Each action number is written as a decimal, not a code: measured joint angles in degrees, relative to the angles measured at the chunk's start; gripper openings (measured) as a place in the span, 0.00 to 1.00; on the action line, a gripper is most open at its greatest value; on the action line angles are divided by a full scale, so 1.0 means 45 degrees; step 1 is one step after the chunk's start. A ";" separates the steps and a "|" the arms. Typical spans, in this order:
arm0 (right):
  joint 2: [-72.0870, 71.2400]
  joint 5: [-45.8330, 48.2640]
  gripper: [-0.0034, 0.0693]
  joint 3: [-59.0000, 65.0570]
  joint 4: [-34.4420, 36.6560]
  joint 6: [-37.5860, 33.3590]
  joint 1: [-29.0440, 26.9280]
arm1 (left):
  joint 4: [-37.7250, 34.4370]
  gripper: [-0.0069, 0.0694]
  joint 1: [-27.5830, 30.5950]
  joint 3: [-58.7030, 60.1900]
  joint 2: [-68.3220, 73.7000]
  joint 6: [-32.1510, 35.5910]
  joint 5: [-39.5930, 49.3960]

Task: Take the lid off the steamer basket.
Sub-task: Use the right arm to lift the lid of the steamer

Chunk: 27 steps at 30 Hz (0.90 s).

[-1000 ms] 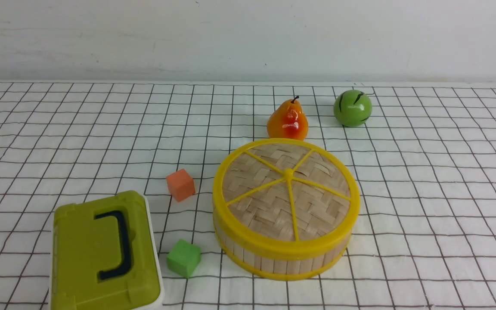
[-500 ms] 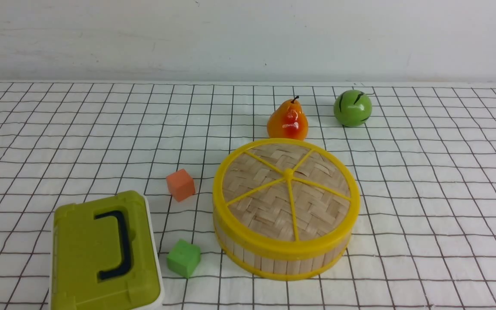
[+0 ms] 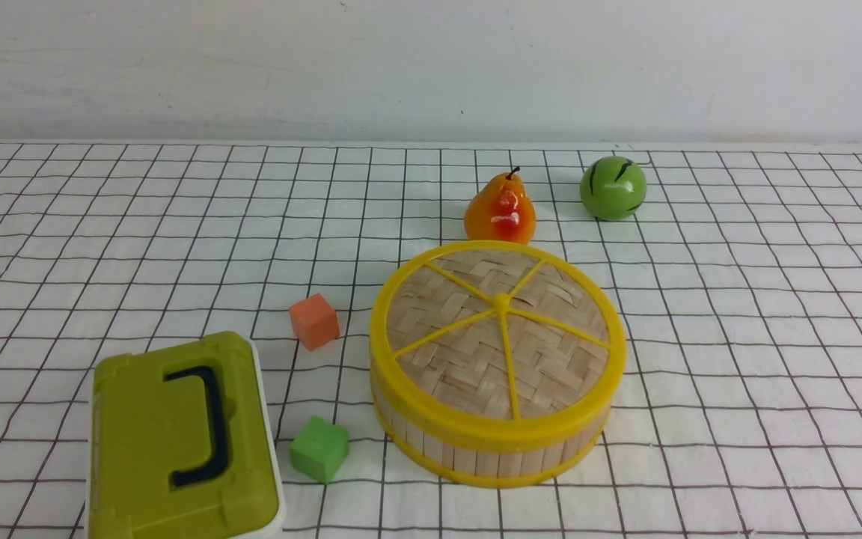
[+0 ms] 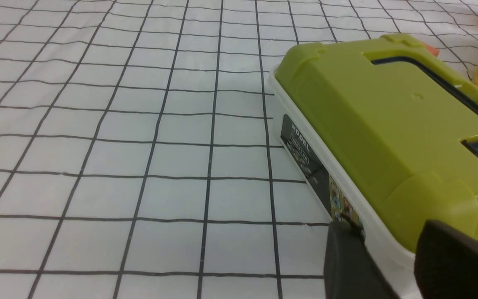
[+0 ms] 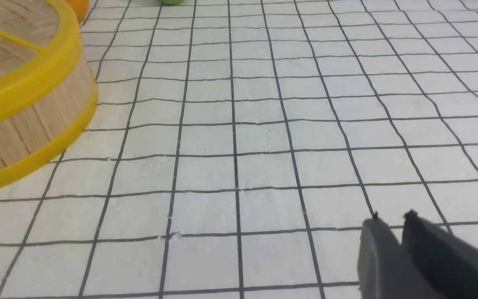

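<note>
Nothing has moved; the lid (image 3: 498, 337) still caps the steamer basket (image 3: 476, 458)

The lid (image 3: 498, 329), a flat round disc of woven tan bamboo with a yellow rim and five yellow spokes meeting at a hub, sits level on the steamer basket (image 3: 476, 453), closing it. The basket, a round shallow tub of pale slats between yellow rings, stands upright on the tabletop (image 3: 738, 337), slightly right of centre.
</note>
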 joint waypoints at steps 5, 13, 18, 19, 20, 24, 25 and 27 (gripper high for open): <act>0.0000 0.0000 0.18 0.0000 0.0000 0.0000 0.0000 | 0.0000 0.40 0.0000 0.0000 0.0000 0.0000 0.0000; 0.0000 0.0000 0.19 0.0000 0.0097 0.0014 0.0000 | 0.0000 0.40 0.0000 0.0000 0.0000 0.0000 0.0000; 0.0000 -0.0096 0.20 0.0000 0.1511 0.0801 0.0000 | 0.0000 0.40 0.0000 0.0000 0.0000 0.0000 0.0000; 0.0000 -0.0240 0.20 0.0014 0.2585 0.1479 0.0000 | 0.0000 0.40 0.0000 0.0000 0.0000 0.0000 0.0000; 0.0000 -0.0336 0.20 0.0032 0.3414 0.2033 0.0000 | 0.0000 0.40 0.0000 0.0000 0.0000 0.0000 0.0000; 0.0000 -0.0737 0.21 0.0094 0.7010 0.4462 0.0000 | 0.0000 0.40 0.0000 0.0000 0.0000 0.0000 0.0000; 0.0000 -0.0749 0.21 0.0094 0.7179 0.4573 0.0000 | 0.0000 0.40 0.0000 0.0000 0.0000 0.0000 0.0000; 0.0000 -0.0838 0.21 0.0094 0.8557 0.5383 0.0000 | 0.0000 0.40 0.0000 0.0000 0.0000 0.0000 0.0000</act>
